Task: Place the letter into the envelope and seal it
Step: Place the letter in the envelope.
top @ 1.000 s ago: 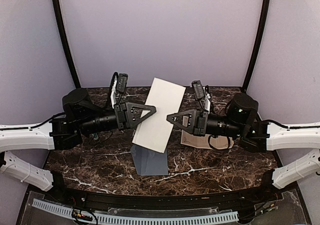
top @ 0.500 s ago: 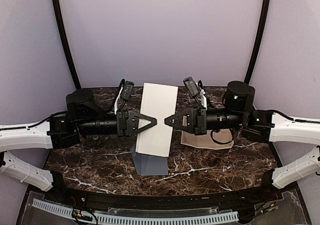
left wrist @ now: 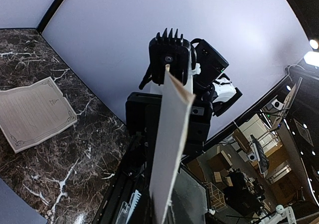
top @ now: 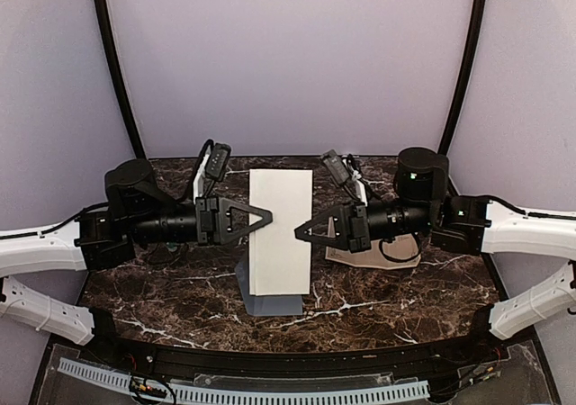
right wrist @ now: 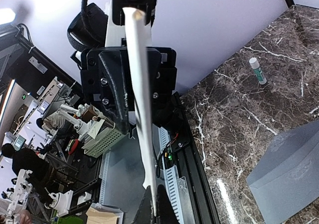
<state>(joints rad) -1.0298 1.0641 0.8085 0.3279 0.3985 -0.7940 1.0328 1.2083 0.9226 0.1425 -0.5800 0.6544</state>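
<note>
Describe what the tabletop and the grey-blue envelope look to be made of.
Tabletop: polished marble or a marble-look slab, dark brown with white veins and glossy glare. Envelope: probably thin matte paper, lying flat with crisp straight edges and no shine.

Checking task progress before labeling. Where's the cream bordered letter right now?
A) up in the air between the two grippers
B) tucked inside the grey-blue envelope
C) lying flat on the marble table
C: the letter lies flat on the table, border showing; the white sheet up in the air is a separate piece.
</note>
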